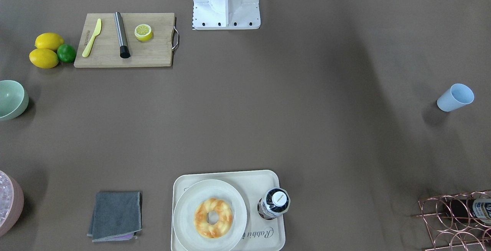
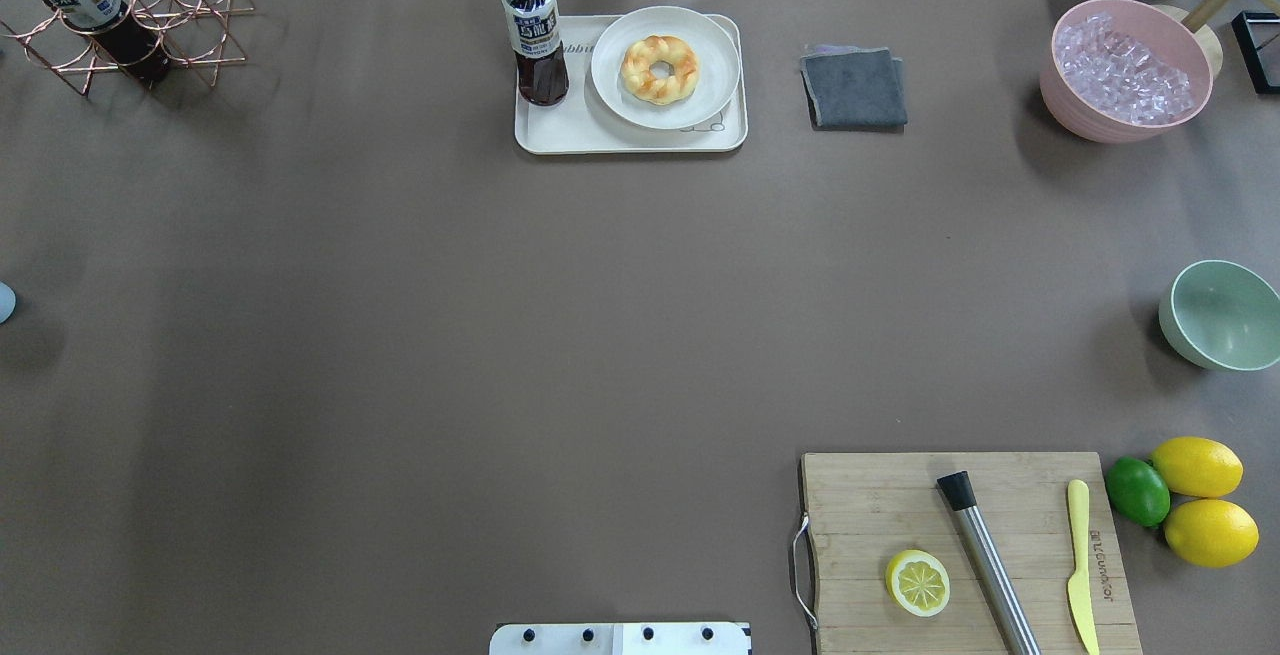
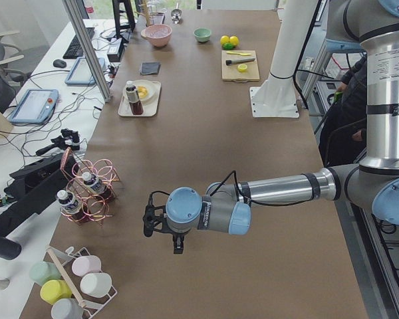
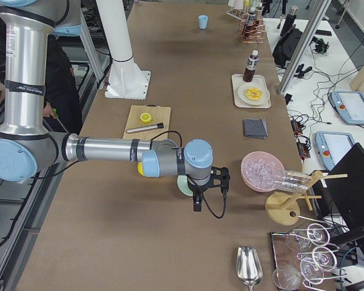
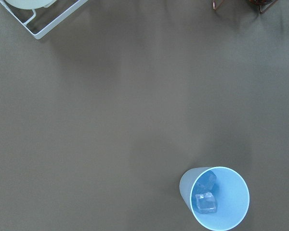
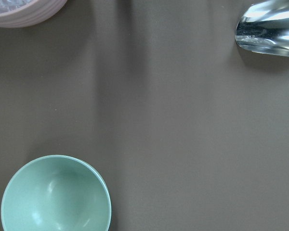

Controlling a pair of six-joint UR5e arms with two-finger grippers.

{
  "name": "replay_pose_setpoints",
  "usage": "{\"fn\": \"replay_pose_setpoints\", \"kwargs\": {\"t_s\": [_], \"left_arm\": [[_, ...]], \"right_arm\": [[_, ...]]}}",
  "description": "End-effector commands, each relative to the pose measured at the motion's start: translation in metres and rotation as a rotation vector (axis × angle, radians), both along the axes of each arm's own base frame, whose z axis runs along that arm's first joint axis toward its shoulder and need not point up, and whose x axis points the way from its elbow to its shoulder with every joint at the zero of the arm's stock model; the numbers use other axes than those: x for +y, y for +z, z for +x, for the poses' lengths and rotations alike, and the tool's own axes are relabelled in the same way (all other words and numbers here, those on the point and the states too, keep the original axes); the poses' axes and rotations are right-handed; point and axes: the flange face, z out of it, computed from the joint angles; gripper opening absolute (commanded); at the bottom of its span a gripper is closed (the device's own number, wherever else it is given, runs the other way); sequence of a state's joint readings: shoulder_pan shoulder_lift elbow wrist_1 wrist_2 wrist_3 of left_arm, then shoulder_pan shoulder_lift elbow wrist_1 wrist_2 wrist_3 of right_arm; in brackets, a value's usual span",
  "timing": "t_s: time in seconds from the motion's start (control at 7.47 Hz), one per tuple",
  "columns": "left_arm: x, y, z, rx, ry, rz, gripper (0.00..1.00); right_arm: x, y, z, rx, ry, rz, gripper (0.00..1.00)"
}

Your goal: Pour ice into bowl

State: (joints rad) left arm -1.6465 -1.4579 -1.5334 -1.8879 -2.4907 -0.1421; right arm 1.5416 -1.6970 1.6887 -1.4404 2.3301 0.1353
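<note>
The ice is a few clear cubes inside a light blue cup, seen from above in the left wrist view. The cup stands at the table's end on my left side. The pale mint-green bowl stands empty near the opposite end and also shows in the right wrist view. My left gripper hangs above the table near the cup's end. My right gripper hangs beside the bowl. No fingers show in either wrist view, so I cannot tell whether they are open or shut.
A pink tub full of clear pieces stands beyond the bowl. A metal scoop lies nearby. A cutting board carries a half lemon, a steel rod and a knife. A tray holds a doughnut and a bottle. A wire rack stands near the cup.
</note>
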Motion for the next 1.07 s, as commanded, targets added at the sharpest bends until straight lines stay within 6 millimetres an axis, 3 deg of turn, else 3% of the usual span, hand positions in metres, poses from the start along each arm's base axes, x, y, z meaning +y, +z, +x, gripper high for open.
{"fn": "replay_pose_setpoints", "kwargs": {"t_s": [0.0,0.13,0.4,0.54,0.94], "left_arm": [[0.005,0.000,-0.001,-0.013,-0.003,0.002,0.98],[0.023,0.009,-0.001,-0.012,-0.007,-0.015,0.98],[0.024,0.006,-0.003,-0.013,-0.009,-0.011,0.98],[0.023,0.006,-0.002,-0.013,-0.008,-0.010,0.98],[0.030,-0.013,-0.012,-0.001,-0.106,-0.073,0.98]], "right_arm": [[0.000,0.000,0.000,0.000,0.000,0.001,0.99],[0.001,0.001,0.000,0.000,0.000,-0.002,0.99],[0.004,0.008,-0.002,0.003,-0.003,-0.017,0.99],[0.005,0.019,-0.006,0.003,-0.014,-0.031,0.93],[-0.002,0.027,-0.037,0.006,-0.074,-0.049,0.96]]}}
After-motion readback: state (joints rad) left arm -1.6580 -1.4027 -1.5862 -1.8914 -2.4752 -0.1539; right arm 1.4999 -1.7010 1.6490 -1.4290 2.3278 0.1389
